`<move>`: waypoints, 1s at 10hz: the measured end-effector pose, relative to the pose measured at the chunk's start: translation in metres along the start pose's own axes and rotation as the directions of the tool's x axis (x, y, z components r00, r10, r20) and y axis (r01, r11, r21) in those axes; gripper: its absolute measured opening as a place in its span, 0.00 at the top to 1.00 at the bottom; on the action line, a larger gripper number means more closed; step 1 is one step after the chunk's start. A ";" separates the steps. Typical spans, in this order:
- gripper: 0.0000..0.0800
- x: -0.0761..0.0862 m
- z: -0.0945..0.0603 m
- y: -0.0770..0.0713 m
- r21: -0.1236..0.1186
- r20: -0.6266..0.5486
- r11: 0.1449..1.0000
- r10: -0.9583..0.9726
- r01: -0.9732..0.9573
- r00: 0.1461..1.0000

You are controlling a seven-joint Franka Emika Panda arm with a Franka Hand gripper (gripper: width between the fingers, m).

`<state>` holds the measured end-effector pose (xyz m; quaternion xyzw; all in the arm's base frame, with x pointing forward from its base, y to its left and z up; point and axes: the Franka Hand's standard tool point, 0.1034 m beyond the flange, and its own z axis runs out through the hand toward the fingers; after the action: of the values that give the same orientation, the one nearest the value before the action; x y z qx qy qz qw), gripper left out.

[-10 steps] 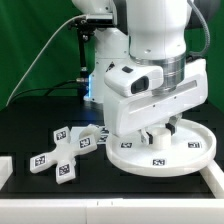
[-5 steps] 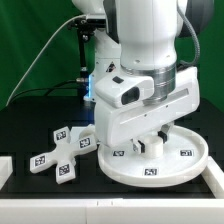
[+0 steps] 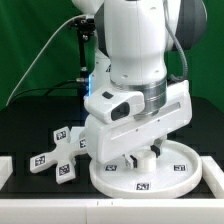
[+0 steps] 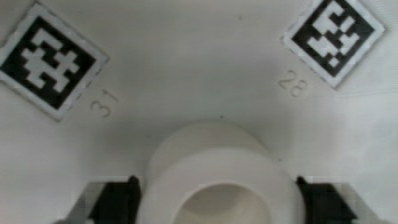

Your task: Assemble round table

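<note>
The large round disc (image 3: pixel 170 182) is held just above the black table at the front of the exterior view, its rim up and its tags showing. The short post (image 3: pixel 146 157) stands upright at the disc's centre. My gripper (image 3: pixel 141 152) comes straight down over the post and is shut on it. In the wrist view the post (image 4: pixel 217 150) fills the gap between my two dark fingers (image 4: pixel 121 198), with the disc face (image 4: pixel 196 80) and two of its tags behind it. The cross-shaped foot piece (image 3: pixel 58 155) lies flat to the exterior view's left, apart from the disc.
The arm's base and a blue-lit block (image 3: pixel 92 85) stand behind the disc. A white edge (image 3: pixel 5 168) shows at the table's front left corner. A green backdrop closes the rear.
The arm has moved forward and toward the exterior view's left, and the disc with the gripped post has been carried along and lowered with it, closer to the foot piece.
</note>
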<state>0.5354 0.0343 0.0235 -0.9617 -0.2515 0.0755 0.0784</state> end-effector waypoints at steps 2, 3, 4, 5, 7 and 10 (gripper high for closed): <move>0.49 0.008 0.000 0.001 -0.012 -0.024 1.000 0.022 -0.023 0.999; 0.49 0.008 -0.001 0.001 -0.013 -0.025 1.000 0.018 -0.019 1.000; 0.49 0.008 -0.001 0.001 -0.013 -0.025 1.000 0.018 -0.019 1.000; 0.49 0.008 -0.001 0.001 -0.013 -0.025 1.000 0.018 -0.019 1.000; 0.49 0.013 -0.001 0.003 -0.010 -0.032 0.999 0.031 -0.031 0.999; 0.49 0.026 -0.004 0.011 -0.009 -0.065 0.996 0.091 -0.092 0.994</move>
<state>0.5635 0.0373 0.0221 -0.9747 -0.2048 0.0465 0.0769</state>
